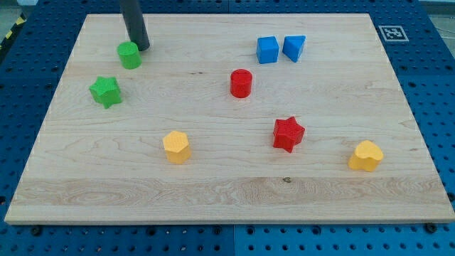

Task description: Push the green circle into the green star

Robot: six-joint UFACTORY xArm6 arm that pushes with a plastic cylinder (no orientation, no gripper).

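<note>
All that shows of my body is one straight rod (134, 21) at the far left of the scene. It is dark, between charcoal and black, and the colour is the same along the whole visible length. Its shape is a plain round cylinder of even thickness, with smooth sides and a dull finish that takes only a faint paler sheen along one edge. The top edge of the view cuts off the upper part, so the arm that carries it cannot be seen. My tip (141, 48) is simply the rod's blunt, flat-cut lower end, as dark and as wide as the rest.
</note>
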